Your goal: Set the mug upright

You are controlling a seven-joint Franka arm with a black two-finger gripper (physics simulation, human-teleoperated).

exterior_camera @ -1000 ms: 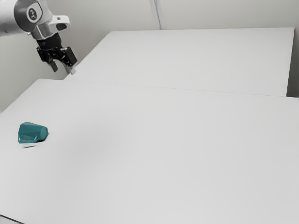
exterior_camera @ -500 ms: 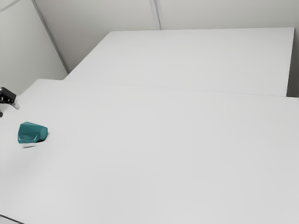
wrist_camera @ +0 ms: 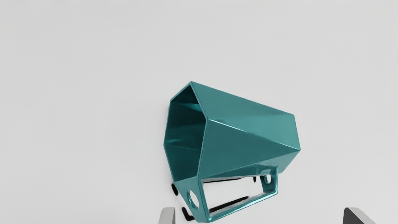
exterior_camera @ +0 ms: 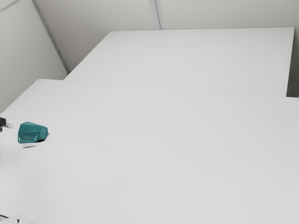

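The teal mug (wrist_camera: 248, 133) is lying on its side on the white worktop (exterior_camera: 163, 149), near the edge of the exterior view's left. Its open mouth (wrist_camera: 185, 133) is facing sideways, and its wider end is pointing toward the exterior view's left. The body is narrowing toward the base, and the angular handle (wrist_camera: 203, 212) is sticking out on the side nearer the jaws. Dark shadow marks are showing by the handle.

The gripper (exterior_camera: 3, 123) is hovering just beside the mug, on the exterior view's left, partly cut off by that view's edge. Its jaws are standing wide apart, one near the mouth end of the handle, the other out past the base end.

Farther out, a second white surface (exterior_camera: 196, 58) is stretching behind the worktop, with pale walls (exterior_camera: 107, 16) rising beyond. A rounded whitish thing (exterior_camera: 23, 220) is peeking in at the exterior view's lower left corner.
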